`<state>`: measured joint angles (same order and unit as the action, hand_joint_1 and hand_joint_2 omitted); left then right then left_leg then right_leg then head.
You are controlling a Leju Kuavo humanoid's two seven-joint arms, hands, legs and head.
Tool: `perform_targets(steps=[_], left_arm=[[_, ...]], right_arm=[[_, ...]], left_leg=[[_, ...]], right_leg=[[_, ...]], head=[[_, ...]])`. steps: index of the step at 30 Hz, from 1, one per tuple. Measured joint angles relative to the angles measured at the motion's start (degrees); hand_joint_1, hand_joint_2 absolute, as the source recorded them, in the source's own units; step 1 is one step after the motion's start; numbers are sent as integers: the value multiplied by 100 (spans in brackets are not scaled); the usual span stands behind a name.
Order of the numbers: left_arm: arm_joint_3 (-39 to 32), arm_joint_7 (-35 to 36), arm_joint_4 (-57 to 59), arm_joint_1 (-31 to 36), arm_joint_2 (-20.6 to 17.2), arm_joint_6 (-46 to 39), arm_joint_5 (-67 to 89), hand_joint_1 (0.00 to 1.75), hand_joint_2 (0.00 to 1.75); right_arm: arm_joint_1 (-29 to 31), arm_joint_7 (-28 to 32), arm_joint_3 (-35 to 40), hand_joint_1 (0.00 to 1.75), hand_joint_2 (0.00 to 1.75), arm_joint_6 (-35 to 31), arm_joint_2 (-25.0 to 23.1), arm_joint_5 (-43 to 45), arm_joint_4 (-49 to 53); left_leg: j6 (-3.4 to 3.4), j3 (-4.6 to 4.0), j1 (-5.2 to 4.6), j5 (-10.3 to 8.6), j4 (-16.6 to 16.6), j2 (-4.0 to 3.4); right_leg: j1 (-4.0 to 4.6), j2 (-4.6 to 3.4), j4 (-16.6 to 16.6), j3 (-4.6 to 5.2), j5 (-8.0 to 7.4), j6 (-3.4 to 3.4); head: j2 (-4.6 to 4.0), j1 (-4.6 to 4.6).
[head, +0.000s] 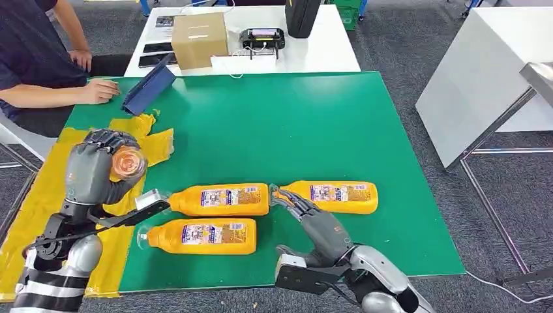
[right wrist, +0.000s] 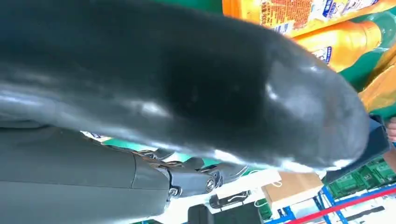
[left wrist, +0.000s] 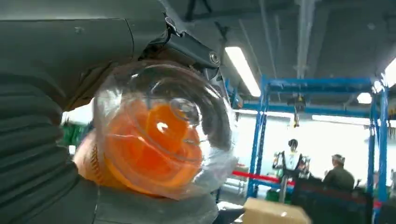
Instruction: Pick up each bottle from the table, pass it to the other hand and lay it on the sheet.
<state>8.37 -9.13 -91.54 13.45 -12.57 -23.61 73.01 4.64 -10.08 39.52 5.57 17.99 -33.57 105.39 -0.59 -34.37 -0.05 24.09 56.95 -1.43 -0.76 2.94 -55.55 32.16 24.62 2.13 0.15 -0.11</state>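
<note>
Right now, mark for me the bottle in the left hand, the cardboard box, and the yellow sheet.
Held bottle (head: 128, 163): head view, on its clear cap end facing the camera.
Cardboard box (head: 199, 39): head view, on its front face.
Yellow sheet (head: 39, 195): head view, on a bare part left of the arm.
</note>
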Motion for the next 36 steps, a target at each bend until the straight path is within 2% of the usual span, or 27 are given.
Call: perform_targets(steps=[7,12,15,26,27,32,33,36], left_arm=[[385,208,797,409,-304,186,791,175,175],[934,277,1818,910,-468,1017,1015,175,175],[1229,271,2537,1126,-636,1474,938,175,175],[1692,227,3874,1613,-850,1771,611,175,175],[1701,227,3932,1641,-854,1775,602,0,175],[1762,284,4119,1725,-861,1678,477,0,175],[1766,295,4140,1728,-861,1635,434,0,0],[1773,312,4175,1731,-861,1591,414,0,0]], right_arm=[[38,-24,7,0,0,96,46,107,31],[134,-57,72,0,0,201,59,166,33],[186,-66,116,0,0,260,59,210,31],[335,-68,236,0,0,334,57,240,15],[344,-68,249,0,0,334,57,240,11],[349,-68,293,0,0,356,57,240,-11],[348,-68,299,0,0,361,57,240,-15],[347,-68,310,0,0,376,57,240,-20]], left_leg=[[0,0,0,0,0,1],[0,20,0,0,-2,4],[4,21,2,-2,-2,-34],[11,1,12,-10,-1,-20],[11,1,12,-10,-1,-19],[11,2,12,-10,-1,-11],[11,3,12,-10,-1,-11],[11,3,12,-11,-1,-11]], right_leg=[[0,0,0,-1,0,0],[1,1,-1,-25,0,0],[10,-21,-2,-6,-16,-19],[11,-16,-3,2,-14,-17],[11,-16,-3,2,-14,-17],[12,-16,-3,2,-14,-17],[12,-16,-3,2,-14,-17],[12,-16,-4,2,-14,-17]], head=[[0,-2],[0,2],[0,-2],[0,0],[0,0],[0,0],[0,0],[0,0]])
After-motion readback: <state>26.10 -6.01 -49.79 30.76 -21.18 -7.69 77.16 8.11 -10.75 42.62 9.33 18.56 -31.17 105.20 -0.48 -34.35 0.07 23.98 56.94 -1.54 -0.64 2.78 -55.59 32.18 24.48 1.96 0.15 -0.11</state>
